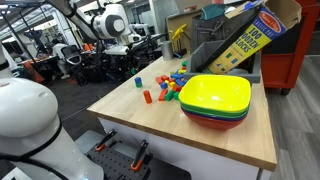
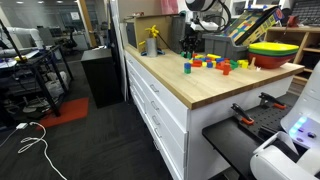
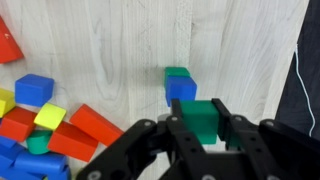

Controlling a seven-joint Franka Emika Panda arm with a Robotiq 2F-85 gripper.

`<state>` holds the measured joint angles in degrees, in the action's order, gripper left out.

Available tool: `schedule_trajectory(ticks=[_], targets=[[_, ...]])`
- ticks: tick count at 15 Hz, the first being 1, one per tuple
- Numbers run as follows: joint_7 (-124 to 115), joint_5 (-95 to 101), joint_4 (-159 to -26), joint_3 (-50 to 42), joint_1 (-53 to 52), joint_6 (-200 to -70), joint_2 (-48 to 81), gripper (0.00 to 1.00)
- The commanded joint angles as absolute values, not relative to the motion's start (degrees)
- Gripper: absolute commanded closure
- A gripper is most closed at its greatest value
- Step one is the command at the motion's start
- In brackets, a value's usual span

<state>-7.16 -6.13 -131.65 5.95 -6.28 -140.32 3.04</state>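
The claw [image 3: 200, 128] comes in from the bottom centre of the wrist view, and its two dark fingers are clenched on a green block [image 3: 201, 115], one finger on each side of it. The green block sits between the fingertips, a little below the middle of the frame, above the pale wooden table top [image 3: 250, 50].

Just above it in the picture is a blue block [image 3: 181, 92] with a second, smaller green piece [image 3: 177, 73] at its far edge. I cannot tell if the held block touches the blue one.

In the lower left of the wrist view lies a loose pile of blocks [image 3: 45, 125] in red, blue, yellow and green. One more red block [image 3: 8, 45] is at the upper left edge.

In an exterior view, the same scattered blocks are at the centre of the frame. A stack of bowls [image 1: 215, 100], the yellow one on top, stands at the right, near the table's edge. Behind it, in the upper right, a cardboard block box [image 1: 245, 40] leans tilted.
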Motion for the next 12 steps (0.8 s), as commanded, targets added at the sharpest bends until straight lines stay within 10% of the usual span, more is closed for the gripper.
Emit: schedule_trajectory(ticks=[1, 12], targets=[[-9.60, -3.45, -130.66, 6.10, -6.78, -139.52, 3.36, 0.92], [-11.43, -0.94, -125.54, 5.50, -6.83, -136.49, 7.84, 0.92]])
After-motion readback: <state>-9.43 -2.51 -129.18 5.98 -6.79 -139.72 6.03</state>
